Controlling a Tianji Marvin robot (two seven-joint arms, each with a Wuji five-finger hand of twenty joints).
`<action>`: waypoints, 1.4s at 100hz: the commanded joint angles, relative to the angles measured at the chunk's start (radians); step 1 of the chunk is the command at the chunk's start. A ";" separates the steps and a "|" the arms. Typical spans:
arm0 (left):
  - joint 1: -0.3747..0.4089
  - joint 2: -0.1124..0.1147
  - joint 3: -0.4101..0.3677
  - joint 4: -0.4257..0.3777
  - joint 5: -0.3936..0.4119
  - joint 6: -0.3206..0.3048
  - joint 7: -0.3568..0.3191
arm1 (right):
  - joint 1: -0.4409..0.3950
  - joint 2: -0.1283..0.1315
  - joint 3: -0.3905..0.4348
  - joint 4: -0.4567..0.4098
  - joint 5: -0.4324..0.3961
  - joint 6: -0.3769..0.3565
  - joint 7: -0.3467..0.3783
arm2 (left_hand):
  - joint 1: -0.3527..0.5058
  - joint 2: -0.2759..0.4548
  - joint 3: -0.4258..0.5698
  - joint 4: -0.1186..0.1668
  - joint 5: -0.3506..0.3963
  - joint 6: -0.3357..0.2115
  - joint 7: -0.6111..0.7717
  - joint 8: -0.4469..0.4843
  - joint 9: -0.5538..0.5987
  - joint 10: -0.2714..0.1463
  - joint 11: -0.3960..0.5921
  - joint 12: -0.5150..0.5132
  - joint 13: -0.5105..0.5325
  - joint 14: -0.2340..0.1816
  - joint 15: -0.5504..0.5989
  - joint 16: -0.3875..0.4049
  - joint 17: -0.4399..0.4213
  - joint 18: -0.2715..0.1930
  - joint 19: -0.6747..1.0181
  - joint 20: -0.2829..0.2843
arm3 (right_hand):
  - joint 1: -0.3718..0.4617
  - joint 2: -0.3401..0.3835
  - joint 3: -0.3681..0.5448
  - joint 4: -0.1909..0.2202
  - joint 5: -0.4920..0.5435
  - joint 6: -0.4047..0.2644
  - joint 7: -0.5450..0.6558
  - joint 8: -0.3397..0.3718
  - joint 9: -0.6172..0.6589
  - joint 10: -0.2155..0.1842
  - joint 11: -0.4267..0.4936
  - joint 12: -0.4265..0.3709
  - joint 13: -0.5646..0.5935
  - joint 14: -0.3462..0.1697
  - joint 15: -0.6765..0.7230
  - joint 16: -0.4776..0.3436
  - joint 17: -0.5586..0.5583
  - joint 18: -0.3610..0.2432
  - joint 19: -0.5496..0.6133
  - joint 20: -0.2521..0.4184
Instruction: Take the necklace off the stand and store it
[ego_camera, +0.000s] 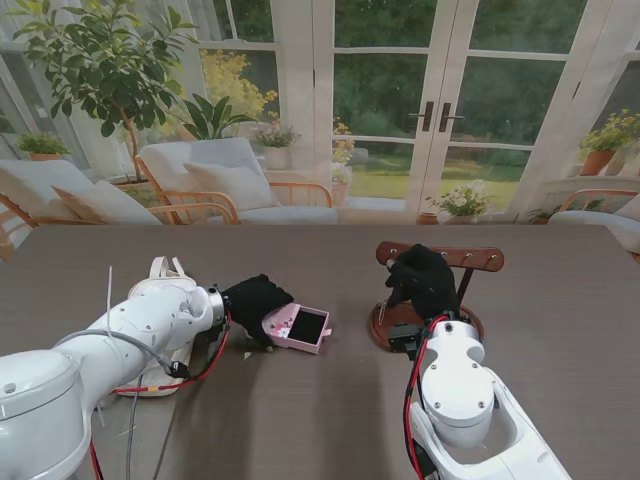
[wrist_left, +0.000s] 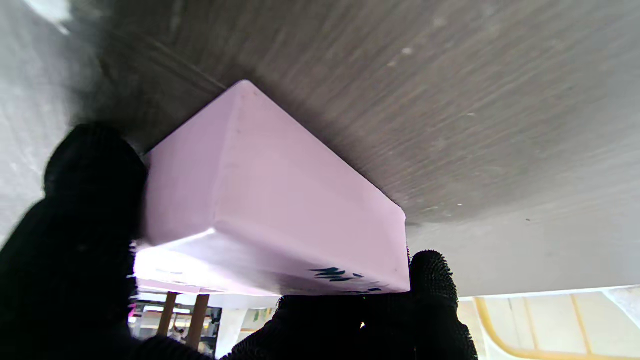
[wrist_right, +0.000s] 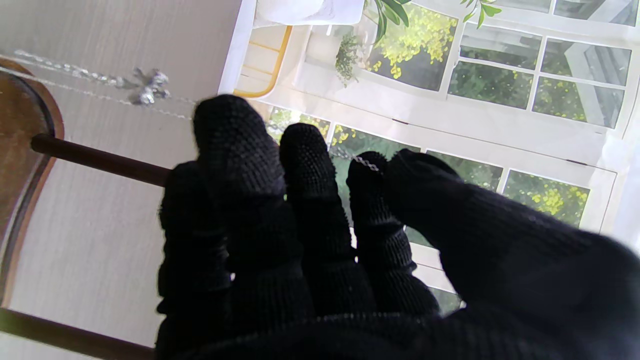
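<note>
Thin silver chain necklace with small pendant (wrist_right: 145, 87) pinched between thumb and fingertip of black-gloved right hand (ego_camera: 422, 280), beside dark wooden T-bar stand on round base (ego_camera: 470, 258), surface centre-right. Risk, judged: chain snags stand's bar, tipping it. Black-gloved left hand (ego_camera: 255, 300) grips open pink rectangular box (ego_camera: 300, 328), surface centre-left.

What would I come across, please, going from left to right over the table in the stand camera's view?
Left hand → pink jewelry box, open and held by that hand → round base of the wooden necklace stand → right hand, raised at the stand's crossbar.
</note>
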 joint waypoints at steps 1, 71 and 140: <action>0.041 -0.008 0.000 -0.003 0.011 -0.012 -0.038 | -0.007 -0.004 -0.006 -0.013 0.001 -0.004 0.014 | 0.390 0.180 0.188 0.040 0.218 -0.275 0.895 0.014 0.186 -0.132 0.135 0.102 0.049 -0.007 0.039 0.008 0.016 -0.051 0.044 -0.014 | 0.027 0.001 0.087 -0.020 -0.002 -0.011 0.000 0.009 0.023 0.018 0.010 0.016 0.042 0.000 0.017 0.000 0.194 0.014 0.055 -0.014; 0.106 0.120 -0.269 -0.292 0.041 -0.003 -0.245 | 0.017 -0.009 -0.059 -0.062 0.000 0.039 0.020 | 0.371 0.119 0.255 0.033 0.247 -0.229 0.912 0.007 0.274 -0.123 0.089 0.149 0.105 0.009 0.039 0.011 0.048 -0.037 0.067 -0.042 | 0.026 0.001 0.087 -0.020 -0.002 -0.011 -0.001 0.009 0.024 0.016 0.011 0.017 0.042 -0.003 0.018 0.000 0.195 0.014 0.055 -0.013; 0.193 0.187 -0.447 -0.513 0.098 0.012 -0.347 | 0.038 -0.016 -0.125 -0.076 -0.009 0.070 0.026 | 0.330 0.055 0.343 0.018 0.284 -0.224 0.916 0.005 0.333 -0.122 0.089 0.162 0.163 0.028 0.056 0.025 0.087 0.006 0.108 -0.013 | 0.026 0.001 0.086 -0.020 -0.002 -0.011 -0.001 0.009 0.025 0.017 0.010 0.017 0.043 -0.003 0.018 -0.001 0.195 0.013 0.055 -0.013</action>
